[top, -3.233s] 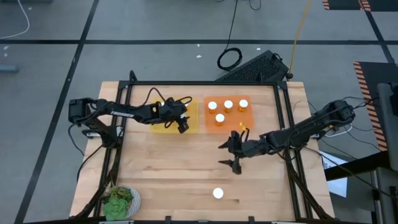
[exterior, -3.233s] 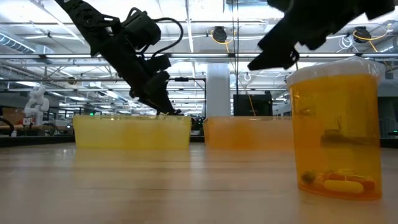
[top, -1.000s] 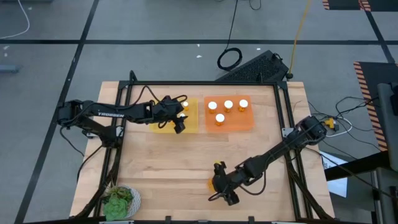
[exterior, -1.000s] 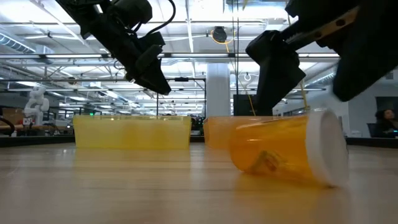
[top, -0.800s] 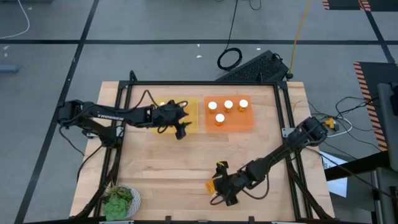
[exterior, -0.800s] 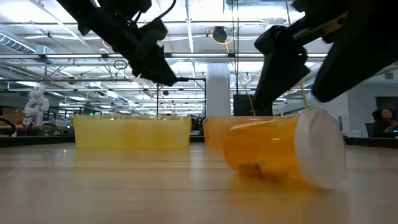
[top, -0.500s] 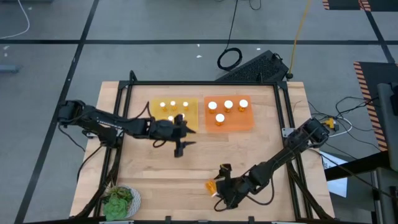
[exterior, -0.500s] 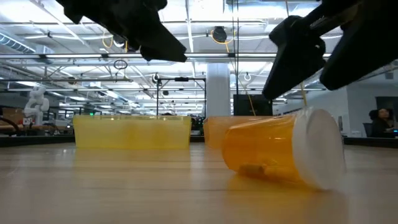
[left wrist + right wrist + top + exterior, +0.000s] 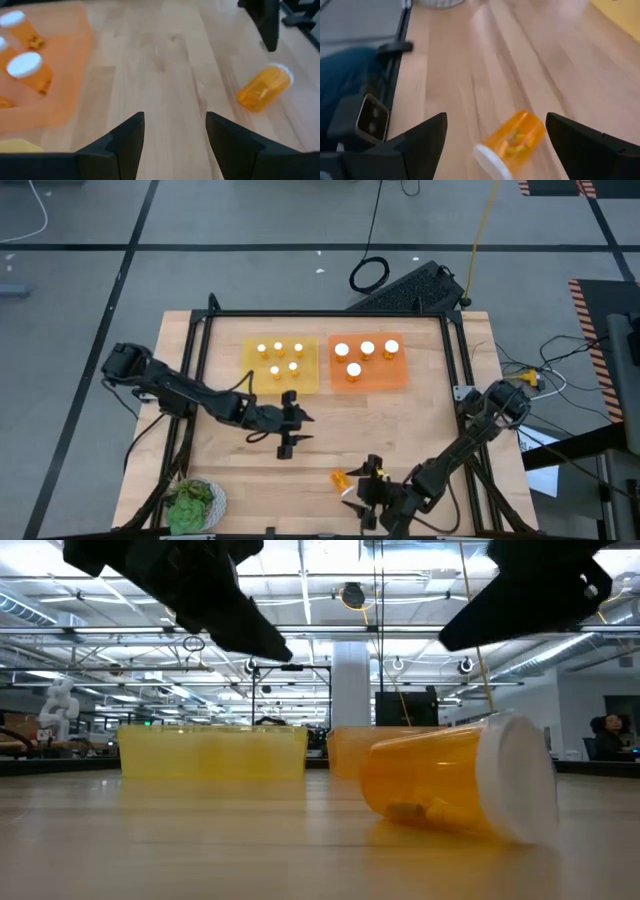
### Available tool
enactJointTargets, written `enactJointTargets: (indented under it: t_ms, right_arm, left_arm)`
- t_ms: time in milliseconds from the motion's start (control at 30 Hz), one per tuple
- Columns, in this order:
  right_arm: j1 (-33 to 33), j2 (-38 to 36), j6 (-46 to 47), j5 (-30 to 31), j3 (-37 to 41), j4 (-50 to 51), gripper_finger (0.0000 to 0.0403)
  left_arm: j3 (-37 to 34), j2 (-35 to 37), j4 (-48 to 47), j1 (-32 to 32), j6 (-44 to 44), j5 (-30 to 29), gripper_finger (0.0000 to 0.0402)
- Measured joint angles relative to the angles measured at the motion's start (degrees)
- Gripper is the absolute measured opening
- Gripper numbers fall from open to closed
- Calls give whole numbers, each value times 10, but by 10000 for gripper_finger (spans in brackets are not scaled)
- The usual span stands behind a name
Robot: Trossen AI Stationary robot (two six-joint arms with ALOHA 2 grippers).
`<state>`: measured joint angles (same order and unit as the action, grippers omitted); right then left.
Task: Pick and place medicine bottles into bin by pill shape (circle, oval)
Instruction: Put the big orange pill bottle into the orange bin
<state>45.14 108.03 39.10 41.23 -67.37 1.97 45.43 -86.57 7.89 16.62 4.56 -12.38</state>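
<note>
Right now I see one small amber plastic medicine bottle with a white round cap (image 9: pixel 342 478) lying on its side on the pale wooden tabletop (image 9: pixel 330 430), near the front edge and well apart from both bins; in the low view (image 9: pixel 455 788) its cap points to the picture's right and loose pills sit against its lower wall. My right gripper (image 9: pixel 372 494) hangs just beside that fallen bottle, on the bottle's right side, with its jaws spread wide and holding nothing; in the right wrist view the bottle (image 9: pixel 509 142) lies between and ahead of the two dark fingers (image 9: pixel 417 142), not touched by either. My left gripper (image 9: pixel 290 432) is out over the bare middle of the tabletop, between the bins and the fallen bottle, its jaws likewise apart and empty; its wrist view shows the same bottle (image 9: pixel 262 88) farther off. At the back of the tabletop the shallow translucent yellow bin (image 9: pixel 309 382) holds five upright white-capped amber bottles (image 9: pixel 280 358), and just to its right, the shallow translucent orange bin (image 9: pixel 385 378) holds four more (image 9: pixel 366 354). A green leafy object in a pale round pot (image 9: pixel 192 505) sits at the front left corner
</note>
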Motion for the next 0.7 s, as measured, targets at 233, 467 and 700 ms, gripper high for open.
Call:
enactJointTargets:
  t_ms: [233, 467, 700]
  right_arm:
    - [12, 49, 100, 52, 0, -43, 331]
    - [32, 63, 172, 83, 0, -38, 331]
    - [21, 95, 210, 81, 0, -39, 331]
  left_arm:
    - [0, -23, 6, 23, 12, -2, 216]
    - [0, -24, 0, 45, 12, -2, 216]
    - [0, -24, -5, 60, 12, -2, 216]
